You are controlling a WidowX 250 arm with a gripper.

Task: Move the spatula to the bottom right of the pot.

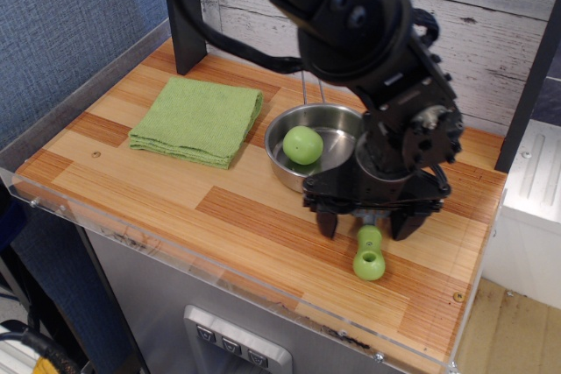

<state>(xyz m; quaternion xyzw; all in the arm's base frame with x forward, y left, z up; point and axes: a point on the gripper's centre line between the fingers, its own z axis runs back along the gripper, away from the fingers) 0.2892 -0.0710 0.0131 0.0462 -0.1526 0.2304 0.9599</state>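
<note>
The spatula (369,256) lies on the wooden table, just off the front right of the pot (331,139). Only its knobby light-green handle shows; the grey blade is hidden under the gripper. My gripper (365,230) hangs directly over the handle's far end with its two dark fingers (326,222) spread wide on either side, not touching it. The pot is a shiny steel pan with a wire loop handle at the back, and a green ball (302,144) rests inside it.
A folded green cloth (198,119) lies at the left of the table. A black post (182,15) stands at the back left. The table's clear-edged front rim (219,274) and right edge (478,278) are close to the spatula.
</note>
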